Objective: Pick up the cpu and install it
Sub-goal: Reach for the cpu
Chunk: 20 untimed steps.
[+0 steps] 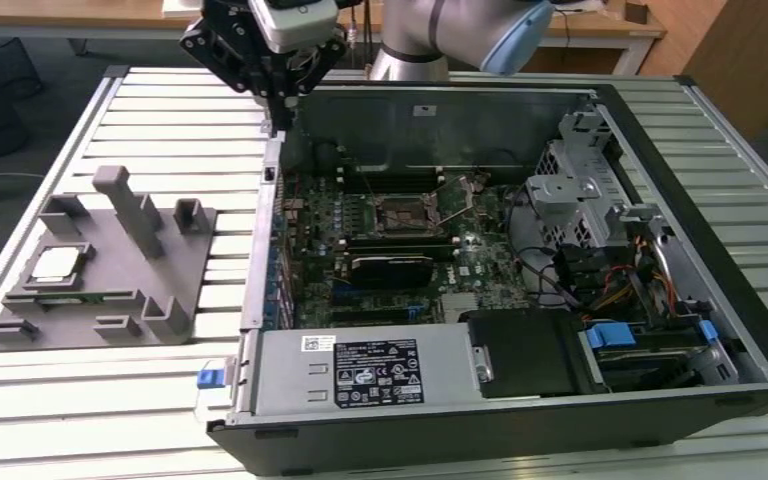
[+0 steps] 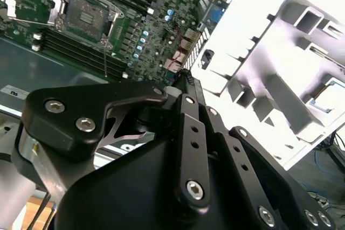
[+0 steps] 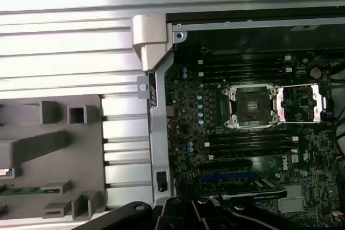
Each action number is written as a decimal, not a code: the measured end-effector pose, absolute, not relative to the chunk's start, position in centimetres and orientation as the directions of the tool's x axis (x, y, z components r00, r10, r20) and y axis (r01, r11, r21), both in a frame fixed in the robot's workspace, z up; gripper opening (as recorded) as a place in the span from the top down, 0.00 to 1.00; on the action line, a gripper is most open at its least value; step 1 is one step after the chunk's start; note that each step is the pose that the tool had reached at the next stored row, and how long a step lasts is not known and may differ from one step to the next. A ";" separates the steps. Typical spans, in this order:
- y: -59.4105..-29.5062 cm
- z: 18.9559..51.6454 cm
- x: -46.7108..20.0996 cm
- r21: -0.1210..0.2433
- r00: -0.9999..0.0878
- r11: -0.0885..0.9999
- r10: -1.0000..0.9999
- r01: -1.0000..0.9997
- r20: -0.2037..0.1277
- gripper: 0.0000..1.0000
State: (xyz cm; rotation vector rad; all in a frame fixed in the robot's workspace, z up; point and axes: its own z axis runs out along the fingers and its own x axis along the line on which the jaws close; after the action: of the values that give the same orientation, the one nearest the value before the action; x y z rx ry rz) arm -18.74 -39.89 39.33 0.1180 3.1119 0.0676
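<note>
The cpu [image 1: 57,263], a small silver-topped square chip, lies flat in a pocket of the grey fixture [image 1: 104,270] on the exterior view's left, outside the case. It also shows in the second wrist view as the cpu [image 2: 329,96] in the fixture [image 2: 280,74]. My gripper [image 1: 281,115] hangs high above the case's far left wall, well away from the chip, its fingers drawn together with nothing between them. The open socket [image 1: 404,212] sits mid-motherboard, its frame lifted, and shows in both wrist views as the socket [image 3: 253,106] [image 2: 86,17].
The open computer case [image 1: 704,400] lies on a slatted metal table [image 1: 157,110]. Inside are memory sticks, a black card [image 1: 387,268], a drive cage [image 1: 578,190], cables and a power supply [image 1: 357,370]. Tall grey posts [image 1: 124,205] rise from the fixture.
</note>
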 end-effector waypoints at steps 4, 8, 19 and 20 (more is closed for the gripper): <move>-39.9 39.3 -19.6 0.044 -0.997 0.996 0.076 0.075 -0.025 0.89; -39.9 39.3 -20.4 0.044 -0.997 0.996 0.076 0.075 -0.025 0.89; -39.9 39.3 -23.0 0.044 -0.997 0.996 0.076 0.075 -0.026 0.89; -39.9 39.3 -23.2 0.044 -0.997 0.996 0.076 0.075 -0.026 0.89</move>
State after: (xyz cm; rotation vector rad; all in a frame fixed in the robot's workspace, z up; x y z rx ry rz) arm -23.19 -39.89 39.34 0.1178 3.1108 0.0676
